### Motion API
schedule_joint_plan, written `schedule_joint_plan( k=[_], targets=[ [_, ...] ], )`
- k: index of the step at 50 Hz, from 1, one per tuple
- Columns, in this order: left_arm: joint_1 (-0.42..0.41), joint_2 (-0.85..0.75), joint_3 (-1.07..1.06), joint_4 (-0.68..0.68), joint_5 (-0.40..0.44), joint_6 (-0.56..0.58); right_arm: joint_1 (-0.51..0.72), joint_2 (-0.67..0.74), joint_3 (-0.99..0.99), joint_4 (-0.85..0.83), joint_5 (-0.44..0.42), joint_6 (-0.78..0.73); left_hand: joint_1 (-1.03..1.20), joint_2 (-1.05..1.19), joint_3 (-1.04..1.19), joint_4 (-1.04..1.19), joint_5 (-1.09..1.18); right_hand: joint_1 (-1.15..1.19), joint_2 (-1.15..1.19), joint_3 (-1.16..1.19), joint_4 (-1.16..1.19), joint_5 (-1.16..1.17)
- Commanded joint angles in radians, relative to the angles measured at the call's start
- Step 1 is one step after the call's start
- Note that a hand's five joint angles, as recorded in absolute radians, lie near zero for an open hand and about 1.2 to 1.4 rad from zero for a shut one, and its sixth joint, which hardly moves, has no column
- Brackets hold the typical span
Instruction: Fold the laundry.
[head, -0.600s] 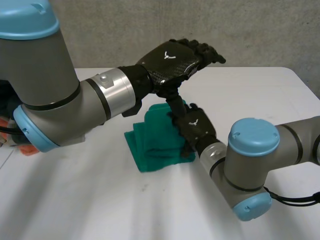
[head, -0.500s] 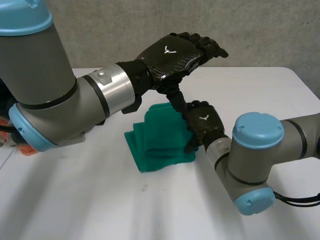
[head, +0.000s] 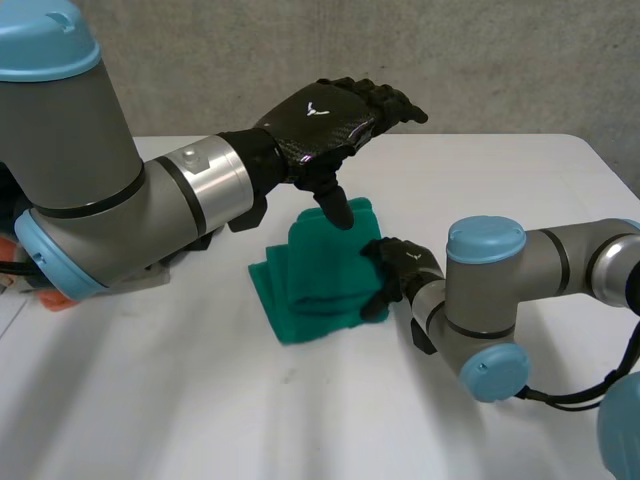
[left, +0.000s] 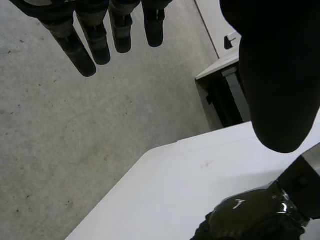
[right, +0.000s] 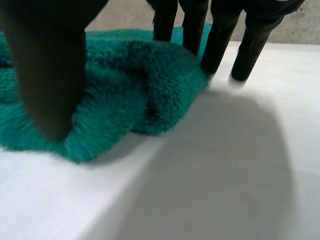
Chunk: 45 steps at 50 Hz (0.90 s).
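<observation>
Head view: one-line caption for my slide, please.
Folded green towel on the white table, left hand hovering open above it, right hand resting at its edge.

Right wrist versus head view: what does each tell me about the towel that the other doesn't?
Right wrist view: a close look at the fuzzy fold. The right hand rests its thumb on the green towel, with straight fingers at the towel's edge and some tips on the white table. Head view: the whole folded towel with its stepped layers, and the left hand open above its far end, apart from the right hand. Both: the towel, the table, and the right hand at the towel's right edge.
</observation>
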Motion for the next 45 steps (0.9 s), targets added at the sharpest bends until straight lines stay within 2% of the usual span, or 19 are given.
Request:
schedule_joint_plan(
  k=[1,5,12,21,27,33,39,40,41,43,45],
  targets=[
    [0.014,0.004,-0.019,0.009,0.006,-0.001,-0.023,0.035,-0.063,-0.013,-0.004,-0.01,-0.012,-0.026,-0.036,-0.025,-0.046,0.853,0.846,0.856,0.859,0.861],
    [0.024,0.006,-0.024,0.027,0.007,-0.009,-0.055,0.061,-0.118,-0.047,-0.026,0.0,-0.012,-0.026,-0.036,-0.025,-0.046,0.853,0.846,0.856,0.859,0.861],
    [0.036,0.004,-0.032,0.045,0.007,-0.041,-0.162,0.165,-0.324,-0.061,-0.006,-0.014,-0.012,-0.026,-0.036,-0.025,-0.046,0.853,0.846,0.856,0.859,0.861],
    [0.039,0.001,-0.03,0.052,0.007,-0.048,-0.398,0.385,-0.768,0.085,0.109,-0.094,-0.012,-0.026,-0.036,-0.025,-0.046,0.853,0.846,0.856,0.859,0.861],
    [0.036,-0.008,-0.021,0.055,0.007,-0.052,-0.535,0.513,-1.015,0.154,0.125,-0.129,-0.012,-0.026,-0.036,-0.025,-0.046,0.853,0.846,0.856,0.859,0.861],
    [0.024,-0.022,-0.007,0.055,0.004,-0.055,-0.661,0.547,-1.046,0.154,0.077,-0.129,-0.012,-0.026,-0.036,-0.025,-0.046,0.853,0.846,0.856,0.859,0.861],
    [0.005,-0.034,-0.002,0.055,0.001,-0.053,-0.727,0.559,-1.045,0.155,0.043,-0.131,-0.012,-0.026,-0.036,-0.025,-0.046,0.853,0.846,0.856,0.859,0.861],
    [0.002,-0.034,-0.002,0.055,0.001,-0.053,-0.735,0.561,-1.045,0.154,0.04,-0.132,-0.012,-0.026,-0.036,-0.025,-0.046,0.597,0.59,0.599,0.603,0.604],
    [-0.002,-0.036,-0.002,0.055,0.001,-0.05,-0.747,0.561,-1.045,0.154,0.036,-0.145,-0.012,-0.026,-0.036,-0.025,-0.046,-0.368,-0.376,-0.366,-0.363,-0.361],
    [-0.006,-0.034,-0.004,0.053,0.0,-0.048,-0.751,0.558,-1.042,0.152,0.042,-0.184,-0.012,-0.026,-0.036,-0.025,-0.046,-0.312,-0.32,-0.31,-0.306,-0.305],
    [-0.007,-0.03,-0.01,0.052,-0.002,-0.048,-0.765,0.556,-1.034,0.145,0.071,-0.284,-0.012,-0.026,-0.036,-0.025,-0.046,-0.368,-0.376,-0.366,-0.363,-0.361]
  ],
)
